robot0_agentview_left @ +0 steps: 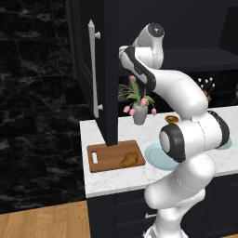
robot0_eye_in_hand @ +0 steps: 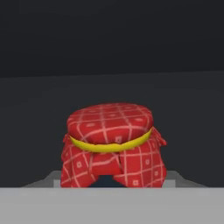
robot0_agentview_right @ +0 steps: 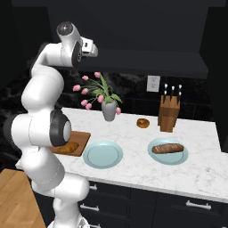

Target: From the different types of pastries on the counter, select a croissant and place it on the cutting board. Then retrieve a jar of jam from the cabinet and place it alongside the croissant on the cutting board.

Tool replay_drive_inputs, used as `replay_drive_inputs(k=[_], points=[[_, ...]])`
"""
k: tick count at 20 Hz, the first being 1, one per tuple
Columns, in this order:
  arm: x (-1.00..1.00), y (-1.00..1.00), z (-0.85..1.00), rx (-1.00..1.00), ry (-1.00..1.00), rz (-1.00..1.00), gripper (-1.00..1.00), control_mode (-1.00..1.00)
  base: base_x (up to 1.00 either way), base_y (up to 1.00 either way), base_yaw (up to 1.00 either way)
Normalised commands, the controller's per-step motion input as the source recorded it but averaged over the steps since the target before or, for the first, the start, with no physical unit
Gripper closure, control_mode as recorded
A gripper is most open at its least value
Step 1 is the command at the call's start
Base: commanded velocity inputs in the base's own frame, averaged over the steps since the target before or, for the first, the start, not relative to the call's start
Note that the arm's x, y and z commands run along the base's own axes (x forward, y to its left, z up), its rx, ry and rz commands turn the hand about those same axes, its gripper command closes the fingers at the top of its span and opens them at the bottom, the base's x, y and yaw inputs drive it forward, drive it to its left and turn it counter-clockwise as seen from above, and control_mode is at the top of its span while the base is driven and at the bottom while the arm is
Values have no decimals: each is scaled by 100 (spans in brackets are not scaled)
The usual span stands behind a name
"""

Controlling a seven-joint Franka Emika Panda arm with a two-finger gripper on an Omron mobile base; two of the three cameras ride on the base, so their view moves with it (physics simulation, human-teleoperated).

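Note:
The jar of jam [robot0_eye_in_hand: 111, 144], red checked cloth over its lid with a yellow band, stands on the dark cabinet shelf, very close in the hand view and low in its middle. My arm reaches up into the black cabinet [robot0_agentview_left: 111, 69], whose door [robot0_agentview_left: 83, 51] with the white bar handle [robot0_agentview_left: 94, 69] stands open. The wrist [robot0_agentview_right: 88, 47] points into the dark opening, and my gripper's fingers are hidden. On the counter [robot0_agentview_left: 107, 181] the croissant [robot0_agentview_left: 130, 159] lies on the cutting board [robot0_agentview_left: 104, 158], near its right end.
A vase of pink tulips [robot0_agentview_right: 109, 110] stands behind the board. Two teal plates [robot0_agentview_right: 103, 154] sit on the counter; the right one [robot0_agentview_right: 156, 142] carries the long dark loaf [robot0_agentview_right: 168, 148]. The ring pastry [robot0_agentview_right: 142, 123] and a knife block [robot0_agentview_right: 169, 113] are further back.

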Motion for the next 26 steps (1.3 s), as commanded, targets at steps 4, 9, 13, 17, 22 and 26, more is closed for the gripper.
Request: replay_drive_inputs(k=[4, 9, 13, 17, 22, 26], points=[[-15, 0, 0, 0, -20, 7, 100, -100, 0, 0, 0], [-67, -1, 0, 0, -34, 1, 100, -100, 0, 0, 0], [-94, -8, 8, 0, -19, 0, 100, -100, 0, 0, 0], [-100, -8, 37, 4, 7, 0, 100, -100, 0, 0, 0], [-97, -7, 48, 9, 10, 0, 100, -100, 0, 0, 0], [-100, -4, 22, 5, 0, 0, 100, -100, 0, 0, 0]])
